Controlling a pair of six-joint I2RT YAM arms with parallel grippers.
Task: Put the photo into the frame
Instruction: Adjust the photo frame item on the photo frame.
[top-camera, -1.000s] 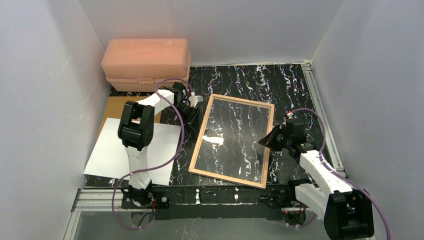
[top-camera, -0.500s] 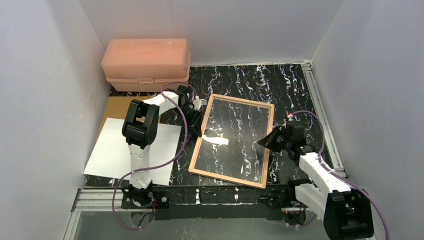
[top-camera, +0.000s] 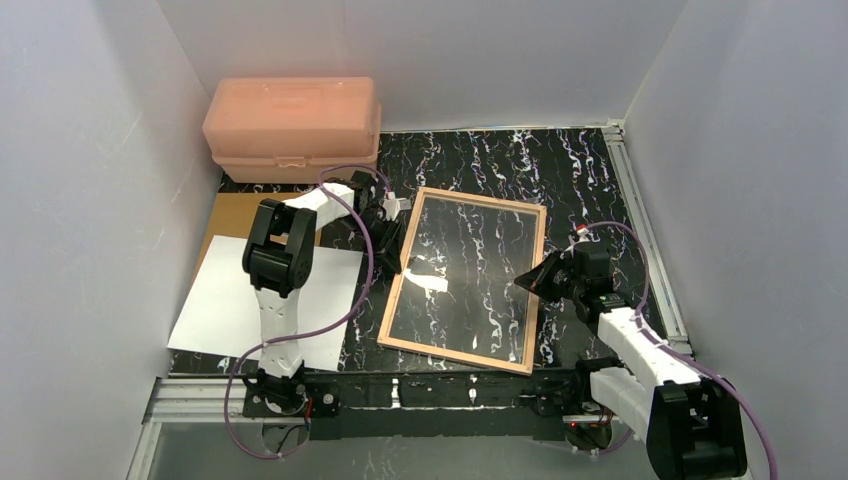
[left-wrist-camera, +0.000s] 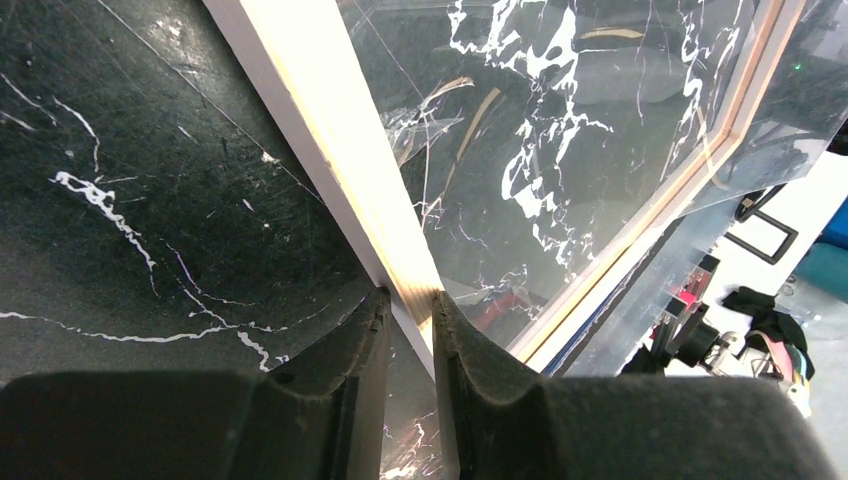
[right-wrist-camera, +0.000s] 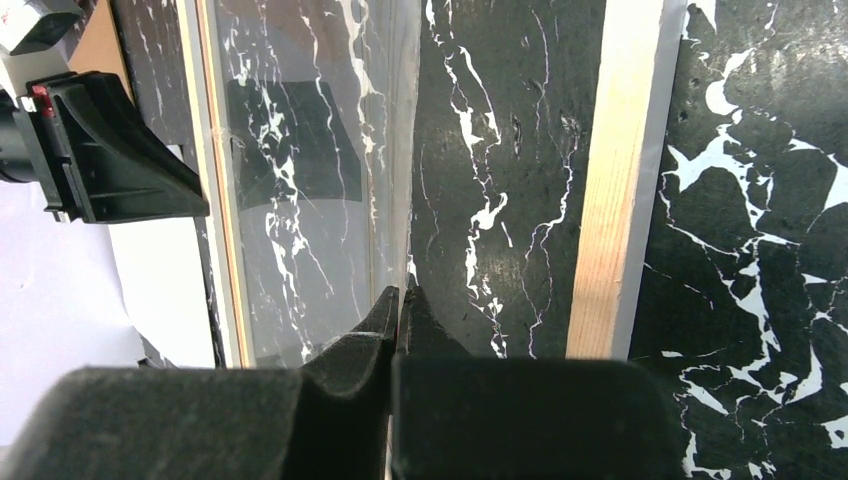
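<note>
STEP: readying the frame (top-camera: 467, 283), back up at table centre | LEFT: left gripper (left-wrist-camera: 408, 305) narrow, pinching its 9 o'clock rail | RIGHT: right gripper (right-wrist-camera: 400, 300) clamped on the pane (right-wrist-camera: 300, 180) edge, 3 o'clock side | PHOTO: the photo (top-camera: 225, 310) white-side-up, 9 o'clock of frame, untouched | NEXT: likely 1 arm steadies, 1 fetches photo

Tally as I see it. Mine: two arms, two grippers, left gripper (left-wrist-camera: 410, 300) and right gripper (right-wrist-camera: 400, 300), two fingers (left-wrist-camera: 350, 350) on each. On table (top-camera: 590, 180): one frame (top-camera: 487, 200), one clear pane (right-wrist-camera: 310, 180), one photo (top-camera: 225, 305), one brown backing board (top-camera: 232, 215), one pink box (top-camera: 290, 125). Purple cables (top-camera: 366, 262): two, one per arm. White walls (top-camera: 100, 150): three.
</note>
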